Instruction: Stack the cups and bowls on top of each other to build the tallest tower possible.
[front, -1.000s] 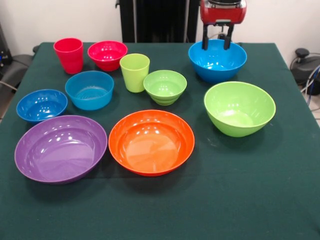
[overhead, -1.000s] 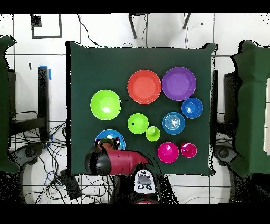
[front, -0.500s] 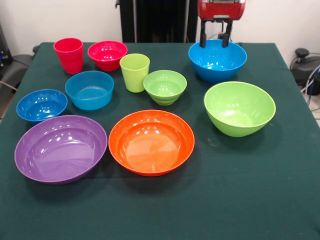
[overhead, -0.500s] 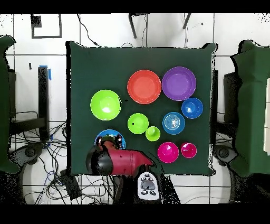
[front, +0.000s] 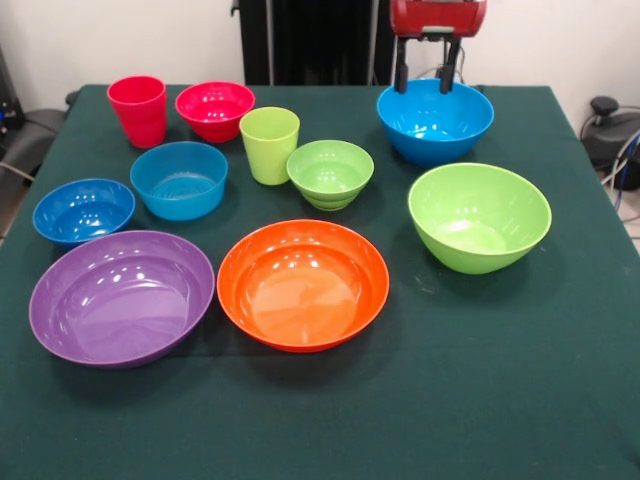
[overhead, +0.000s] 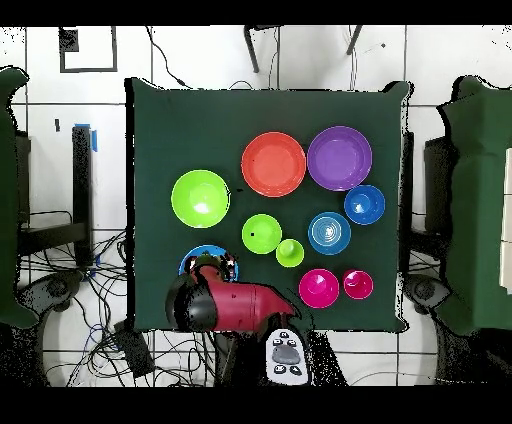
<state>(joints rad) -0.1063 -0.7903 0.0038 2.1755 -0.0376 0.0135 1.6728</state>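
Red cup (front: 138, 109): I saw it at the table's (front: 480, 400) back corner, beside the red bowl (front: 215, 108).
Green cup (front: 269, 144): stood alone, nothing stacked.
Gripper (front: 428, 78): fingers spread, empty, above my big blue bowl (front: 435, 121).

The red cup (front: 138, 109) stands upright at the table's far left corner in the front view, just beside the small red bowl (front: 215, 108), and the lime cup (front: 269, 144) stands upright nearer the middle, just beside the ribbed green bowl (front: 330, 172). The teal bowl (front: 179, 179) sits open side up in front of the red pair, with the dark-blue bowl (front: 83, 210) just beside it toward the left edge. All lie separately on the cloth, nothing stacked; larger purple (front: 121, 297), orange (front: 303, 284), lime (front: 479, 216) and blue (front: 435, 120) bowls also rest upright.
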